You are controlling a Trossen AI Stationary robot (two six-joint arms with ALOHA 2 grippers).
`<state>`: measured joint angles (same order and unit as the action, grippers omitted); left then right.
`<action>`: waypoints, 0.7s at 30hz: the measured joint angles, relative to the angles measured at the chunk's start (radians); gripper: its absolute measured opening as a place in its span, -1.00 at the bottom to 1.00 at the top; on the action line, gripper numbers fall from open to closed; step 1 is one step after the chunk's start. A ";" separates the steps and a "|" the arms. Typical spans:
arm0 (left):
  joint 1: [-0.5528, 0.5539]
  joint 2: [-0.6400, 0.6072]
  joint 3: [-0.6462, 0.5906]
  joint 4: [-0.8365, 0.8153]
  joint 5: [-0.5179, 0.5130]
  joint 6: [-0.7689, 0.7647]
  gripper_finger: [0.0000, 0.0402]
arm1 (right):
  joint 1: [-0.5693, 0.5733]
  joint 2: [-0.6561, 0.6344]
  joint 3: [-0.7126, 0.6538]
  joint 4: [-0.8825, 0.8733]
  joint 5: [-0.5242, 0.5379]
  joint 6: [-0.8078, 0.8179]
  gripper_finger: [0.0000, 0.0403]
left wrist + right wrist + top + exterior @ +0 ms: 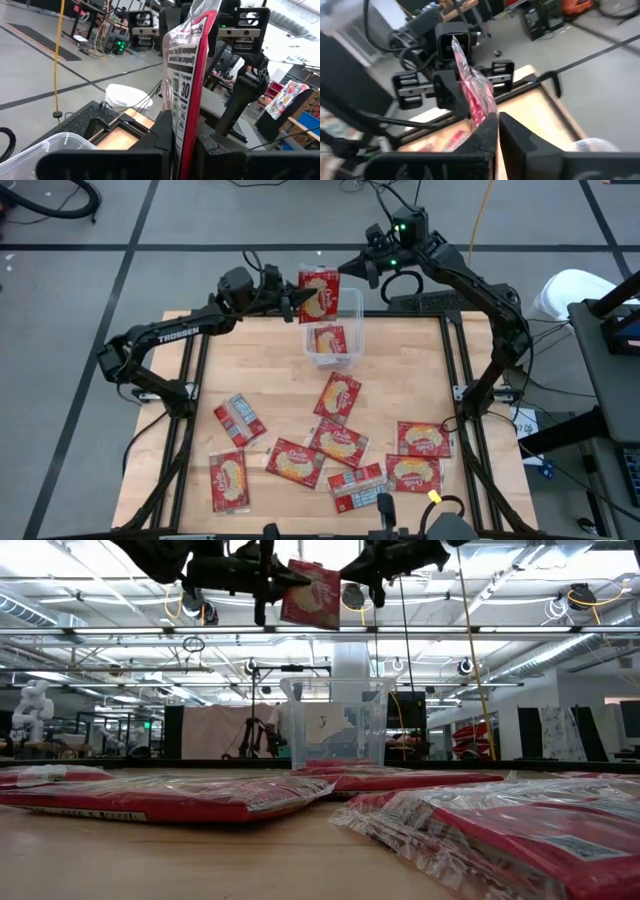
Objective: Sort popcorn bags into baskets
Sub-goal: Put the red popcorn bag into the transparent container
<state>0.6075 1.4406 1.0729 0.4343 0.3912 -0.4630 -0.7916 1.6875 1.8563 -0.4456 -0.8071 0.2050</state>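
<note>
One popcorn bag [320, 292] — a flat, glossy red packet with a crinkled clear edge — hangs in the air above the far end of the clear tub [336, 330]. The left gripper [297, 302] is clamped on one edge of it. The right gripper [352, 268] meets the opposite edge, fingers pressed together on the film. The tub is colourless rigid plastic, rectangular with rounded corners, and holds one packet [329, 339] lying flat. It stands at the far middle of the pale wood-grain table [270, 370].

The high view alone shows the remaining packets [345, 442] scattered over the near half of the table, two [240, 419] grey-white side up. The left wrist view alone shows printed black lettering on the held bag's pale back [181, 75].
</note>
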 joint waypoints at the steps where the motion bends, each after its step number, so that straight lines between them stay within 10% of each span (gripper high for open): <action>1: 0.000 0.000 0.000 0.000 0.000 0.003 -0.86 | -0.002 0.000 -0.010 0.017 -0.017 0.031 -0.98; 21: 0.000 0.000 0.000 -0.060 0.002 0.002 -0.88 | 0.071 -0.001 -0.032 0.068 -0.048 0.091 0.02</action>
<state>0.6075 1.4403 1.0725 0.3745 0.3930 -0.4610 -0.7202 1.6866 1.8244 -0.3775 -0.8553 0.2956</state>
